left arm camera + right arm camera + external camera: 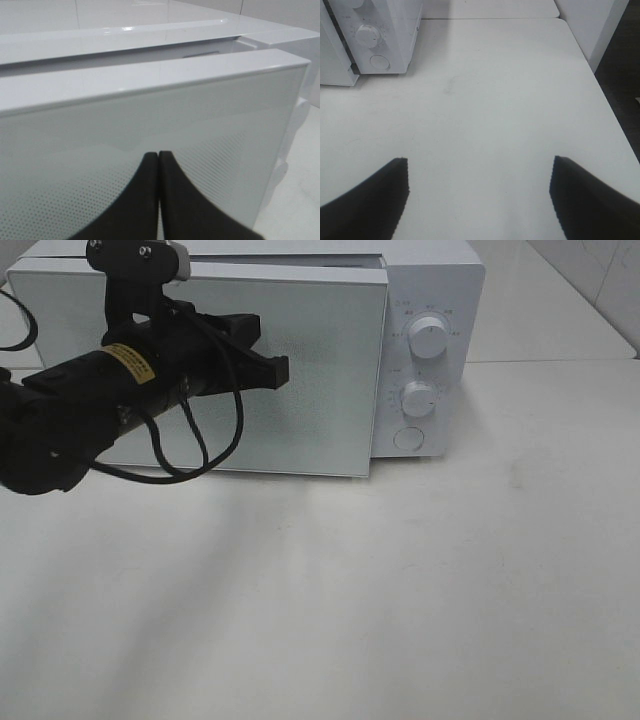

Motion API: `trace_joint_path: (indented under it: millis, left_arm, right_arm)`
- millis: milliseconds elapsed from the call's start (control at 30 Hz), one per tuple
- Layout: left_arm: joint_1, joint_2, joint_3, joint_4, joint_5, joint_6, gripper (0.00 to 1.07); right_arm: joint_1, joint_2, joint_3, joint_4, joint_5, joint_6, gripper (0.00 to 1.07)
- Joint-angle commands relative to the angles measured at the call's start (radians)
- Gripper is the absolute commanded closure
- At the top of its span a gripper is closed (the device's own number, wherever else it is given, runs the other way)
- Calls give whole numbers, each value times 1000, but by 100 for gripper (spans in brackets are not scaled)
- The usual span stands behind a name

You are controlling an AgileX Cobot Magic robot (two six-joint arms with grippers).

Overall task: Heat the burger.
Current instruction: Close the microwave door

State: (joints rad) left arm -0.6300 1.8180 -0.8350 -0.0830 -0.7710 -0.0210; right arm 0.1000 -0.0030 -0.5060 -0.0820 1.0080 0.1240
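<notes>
The burger is out of view in every frame. A white microwave (440, 290) stands at the back of the table. Its frosted door (310, 390) is swung almost flat against the body, and a narrow gap still shows along the top edge of the door (150, 75). My left gripper (282, 370) is shut with nothing between its fingers. Its tips (159, 156) are at the door's front face, near the middle. My right gripper (481, 167) hangs open and empty over bare table to the right of the microwave (380, 35); it does not show in the exterior high view.
The microwave's panel carries two knobs (431, 337) (418, 398) and a round button (408, 438). The white table (420, 590) spreads in front of it. Its right edge (612, 125) drops to a dark floor, and a white block (590, 20) stands at the far right.
</notes>
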Motion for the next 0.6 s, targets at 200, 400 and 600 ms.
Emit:
trace_joint_path:
  millis: [200,400,600]
  left_arm:
    - [-51,74,-142,-176,60,110,107]
    - [-80,119,-216,-248,66,173,107]
    - [-80,162,-303,-319,113,180,107]
  right_arm:
    - [-7,-33,4,-5,-11,-3,32]
    - [-7,-33,4,-5,-11,-3,32]
    - [-7,-33,4,-5,-11,-2,32]
